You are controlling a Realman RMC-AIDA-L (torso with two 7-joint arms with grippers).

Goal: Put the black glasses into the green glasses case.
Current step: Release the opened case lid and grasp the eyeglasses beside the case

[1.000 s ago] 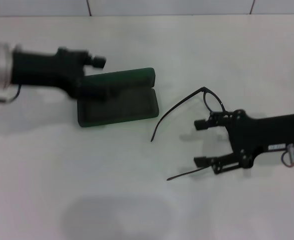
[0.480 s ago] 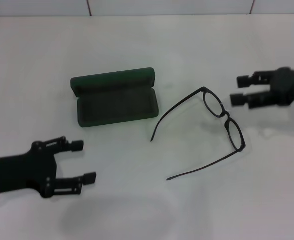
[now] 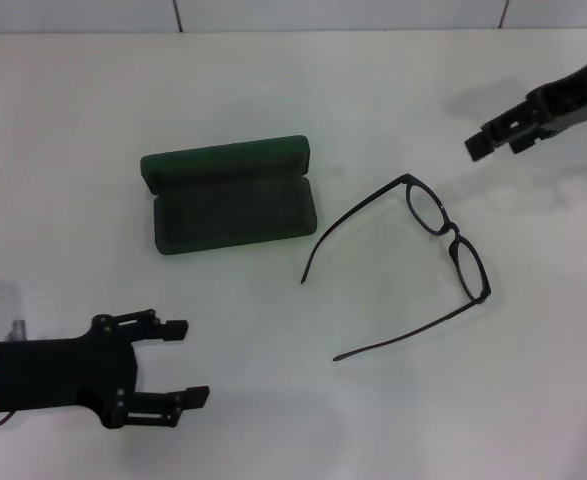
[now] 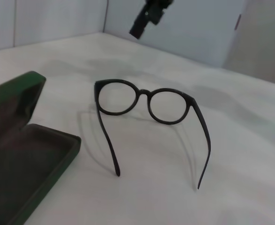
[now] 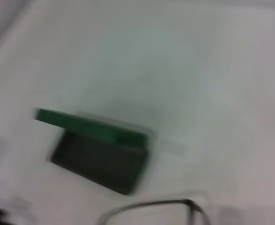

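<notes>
The two black fingers of the left gripper (image 3: 178, 360) are held wide apart with nothing between them; the gripper is seen low at the near left of the white table (image 3: 393, 420), its arm reaching in from the left edge, well apart from the case and the glasses. The right gripper (image 3: 493, 135) is raised at the far right, its arm slanting up out of the head view; its fingers are parted.

No writing or brand can be read on anything in view.

The thick black plastic-framed glasses with two round clear lenses (image 3: 448, 240) are lying on the table with both temple arms unfolded and pointing toward the robot's left. The dark green oblong hard-shell glasses case (image 3: 228, 195) is lying open just beside them, to their left, its dark lining exposed and its lid tipped back on the far side. The glasses and the case are not touching.
</notes>
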